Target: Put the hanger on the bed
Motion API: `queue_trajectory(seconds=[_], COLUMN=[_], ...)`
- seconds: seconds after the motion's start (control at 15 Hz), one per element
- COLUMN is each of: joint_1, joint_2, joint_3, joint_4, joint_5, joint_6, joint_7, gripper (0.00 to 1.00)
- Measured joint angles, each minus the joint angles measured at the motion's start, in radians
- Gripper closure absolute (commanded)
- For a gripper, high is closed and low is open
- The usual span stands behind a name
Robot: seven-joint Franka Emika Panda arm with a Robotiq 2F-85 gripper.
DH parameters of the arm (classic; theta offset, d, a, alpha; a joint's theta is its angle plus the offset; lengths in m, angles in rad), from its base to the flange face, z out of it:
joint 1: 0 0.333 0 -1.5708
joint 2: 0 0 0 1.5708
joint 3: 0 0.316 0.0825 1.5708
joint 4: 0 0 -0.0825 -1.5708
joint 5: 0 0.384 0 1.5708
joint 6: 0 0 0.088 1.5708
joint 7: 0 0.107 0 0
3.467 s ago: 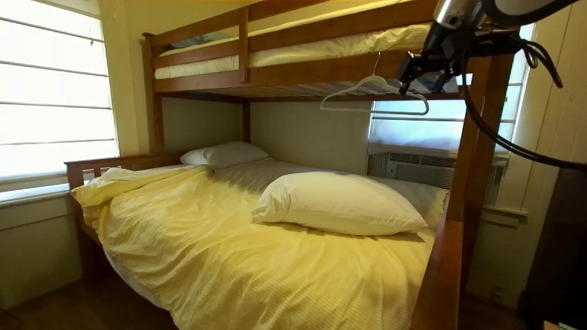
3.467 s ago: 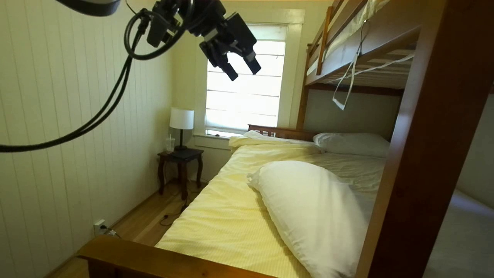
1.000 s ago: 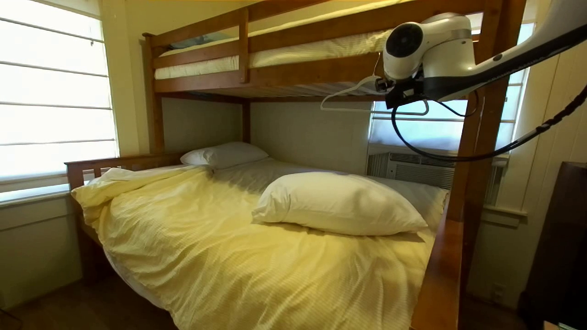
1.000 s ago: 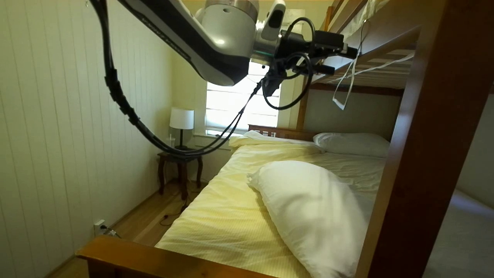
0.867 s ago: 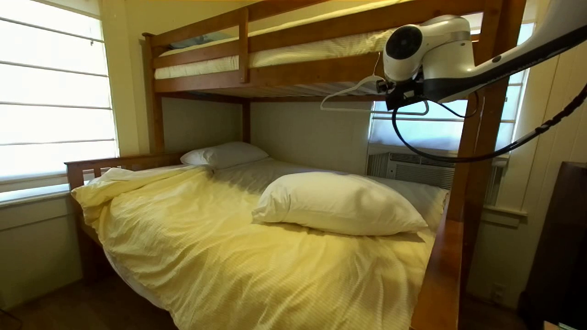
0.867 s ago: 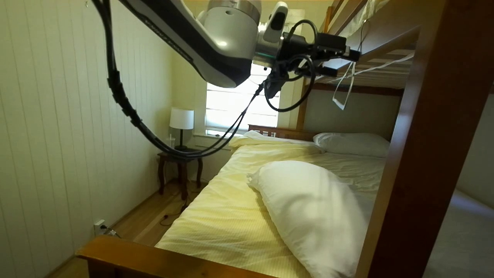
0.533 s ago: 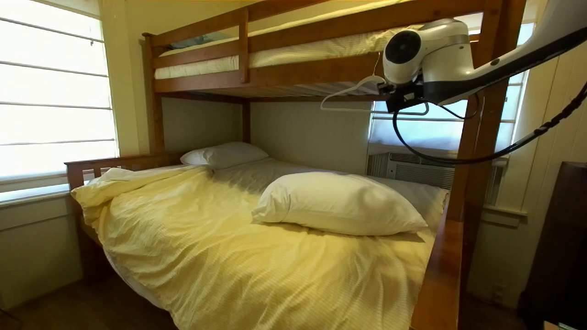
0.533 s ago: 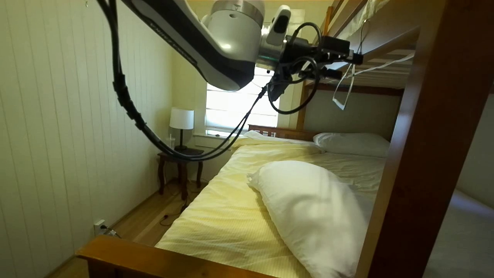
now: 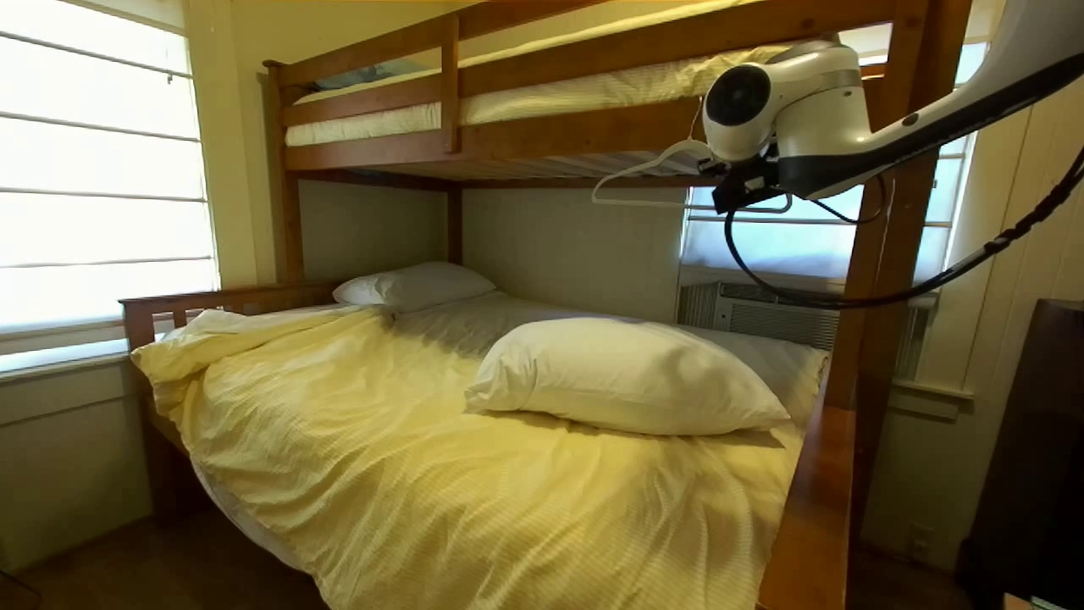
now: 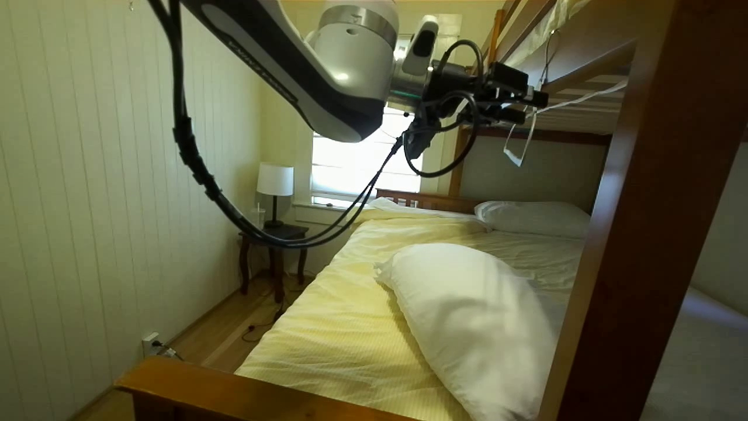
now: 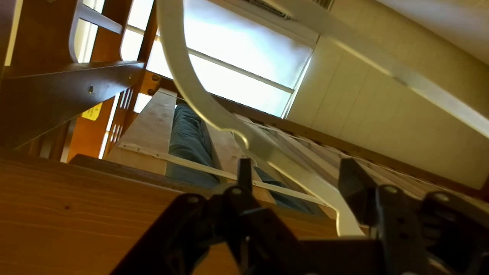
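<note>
The light hanger point(image 9: 635, 203) hangs by its hook from the upper bunk's side, above the bed point(image 9: 406, 483). It also shows in an exterior view point(image 10: 514, 158). The bed also shows there point(image 10: 327, 316), with its yellow comforter. My gripper point(image 10: 530, 107) is at the hanger's upper part, just under the upper bunk's side board. In the wrist view my gripper point(image 11: 298, 173) is open; the hanger point(image 11: 172, 38) crosses the gap between the fingers, nearer the right finger. Whether it touches cannot be told. The arm partly hides the gripper point(image 9: 716, 169) and the hanger's right side.
The upper bunk's side board point(image 9: 584, 131) is close beside my gripper. A thick bunk post point(image 10: 631, 234) and end board point(image 10: 245, 386) stand at the bed's near end. A white pillow point(image 9: 627, 377) lies below the hanger. A lamp point(image 10: 274, 180) stands in the far corner.
My arm has swung over to the hanger from a spot apart from it. In the last second the gripper has sunk slightly. The hanger still hangs in the same place.
</note>
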Motion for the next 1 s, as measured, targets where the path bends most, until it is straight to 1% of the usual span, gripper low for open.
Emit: queue_trajectory(seconds=[0.13, 0.33, 0.6, 0.67, 0.93, 1.0], joint_1=[0.001, 0.003, 0.005, 0.006, 0.014, 0.015], joint_2=[0.001, 0.001, 0.001, 0.001, 0.005, 0.006], joint_3=[0.0, 0.0, 0.0, 0.0, 0.0, 0.0], joint_4=[-0.003, -0.008, -0.01, -0.01, -0.011, -0.011], joint_5=[0.0, 0.0, -0.001, -0.002, -0.002, -0.002], joint_6=[-0.002, -0.012, -0.057, -0.073, -0.118, -0.124], joint_7=[0.0, 0.0, 0.003, 0.006, 0.012, 0.012], gripper=[0.37, 0.38, 0.43, 0.42, 0.44, 0.41])
